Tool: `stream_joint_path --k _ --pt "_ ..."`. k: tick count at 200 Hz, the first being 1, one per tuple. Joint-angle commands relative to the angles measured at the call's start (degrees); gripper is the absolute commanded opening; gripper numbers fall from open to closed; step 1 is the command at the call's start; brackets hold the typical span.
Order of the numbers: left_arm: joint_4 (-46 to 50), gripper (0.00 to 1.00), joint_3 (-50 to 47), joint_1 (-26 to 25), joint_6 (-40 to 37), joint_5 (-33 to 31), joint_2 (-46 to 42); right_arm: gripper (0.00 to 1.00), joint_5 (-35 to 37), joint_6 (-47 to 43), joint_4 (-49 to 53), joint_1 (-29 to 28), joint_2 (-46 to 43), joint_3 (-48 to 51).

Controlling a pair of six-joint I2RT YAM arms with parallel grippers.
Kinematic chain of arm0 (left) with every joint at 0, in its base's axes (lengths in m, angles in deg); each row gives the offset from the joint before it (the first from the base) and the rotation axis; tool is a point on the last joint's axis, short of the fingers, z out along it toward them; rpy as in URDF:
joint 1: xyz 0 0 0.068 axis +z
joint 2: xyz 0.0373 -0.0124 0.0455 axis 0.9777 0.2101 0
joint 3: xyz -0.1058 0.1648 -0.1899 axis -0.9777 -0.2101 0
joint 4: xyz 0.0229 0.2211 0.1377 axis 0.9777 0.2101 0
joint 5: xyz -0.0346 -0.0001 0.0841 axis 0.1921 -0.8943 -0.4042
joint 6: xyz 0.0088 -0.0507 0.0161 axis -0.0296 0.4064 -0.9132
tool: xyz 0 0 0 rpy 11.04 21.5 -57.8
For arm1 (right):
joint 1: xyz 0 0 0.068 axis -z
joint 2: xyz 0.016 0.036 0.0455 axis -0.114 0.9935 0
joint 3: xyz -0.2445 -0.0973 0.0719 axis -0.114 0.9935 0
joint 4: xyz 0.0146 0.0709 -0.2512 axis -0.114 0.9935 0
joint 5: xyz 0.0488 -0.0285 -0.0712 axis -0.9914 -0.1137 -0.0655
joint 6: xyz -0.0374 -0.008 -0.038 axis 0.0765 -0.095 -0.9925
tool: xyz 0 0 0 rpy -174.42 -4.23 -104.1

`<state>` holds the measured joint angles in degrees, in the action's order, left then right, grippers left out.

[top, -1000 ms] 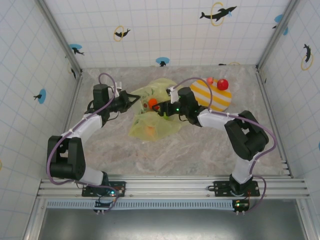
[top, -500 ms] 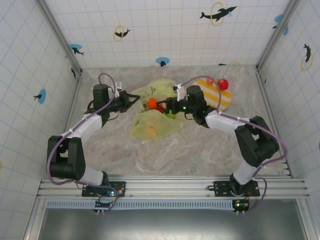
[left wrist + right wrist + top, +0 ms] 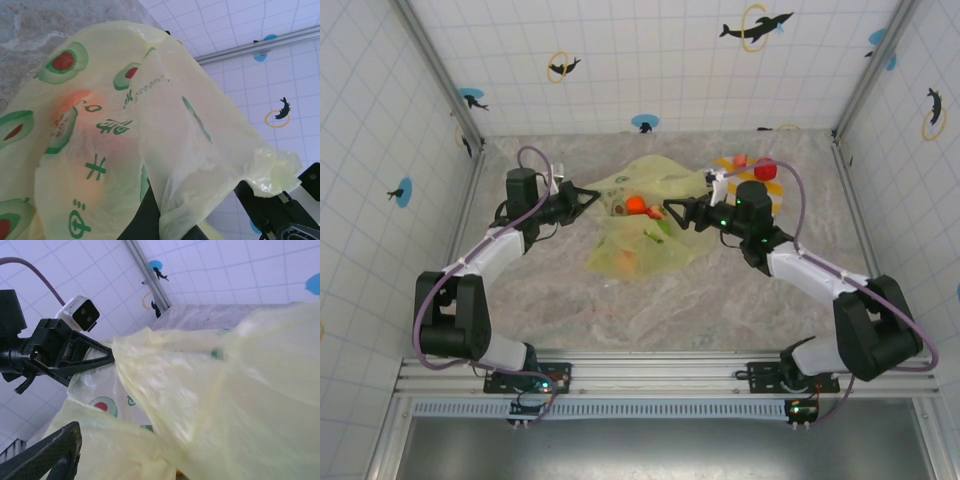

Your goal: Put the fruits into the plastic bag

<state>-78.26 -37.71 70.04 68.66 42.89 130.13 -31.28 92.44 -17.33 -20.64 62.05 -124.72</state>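
The plastic bag [image 3: 642,232] lies crinkled at the table's middle, yellow-green with avocado prints. My left gripper [image 3: 584,197] is shut on the bag's left edge and holds it up; in the left wrist view the plastic bag [image 3: 125,120] drapes over my dark fingers [image 3: 142,222]. An orange fruit [image 3: 635,205] sits in the bag's mouth, and another orange fruit [image 3: 625,263] shows through the film lower down. My right gripper [image 3: 676,212] stands open just right of the mouth, with nothing between its fingers. A red fruit [image 3: 764,170] and a small orange fruit [image 3: 741,160] rest on the striped plate [image 3: 728,163].
The striped plate is partly hidden behind my right arm [image 3: 790,262]. In the right wrist view the bag's film [image 3: 225,390] hangs close to the lens, with the left gripper [image 3: 75,352] beyond it. Tiled walls enclose the table on three sides.
My right gripper has drawn back to the right, out of the bag's mouth, leaving an orange fruit inside. The bag has spread rightward. The left arm has not moved.
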Motion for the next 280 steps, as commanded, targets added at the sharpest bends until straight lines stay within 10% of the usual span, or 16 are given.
stream_joint_path --k 1,126,280 --pt "-1.12 0.00 -0.26 -0.14 -0.08 0.81 -0.46 0.90 0.07 1.33 -4.50 0.72 -2.59 1.65" --pt "-0.07 0.00 0.46 0.63 -1.31 0.69 -1.40 0.90 -15.22 -5.68 17.22 -2.00 -1.76 -1.71" --pt "0.45 0.00 0.50 1.06 -1.48 0.42 -1.24 0.88 -16.04 -5.28 20.54 13.75 -17.68 -2.26"
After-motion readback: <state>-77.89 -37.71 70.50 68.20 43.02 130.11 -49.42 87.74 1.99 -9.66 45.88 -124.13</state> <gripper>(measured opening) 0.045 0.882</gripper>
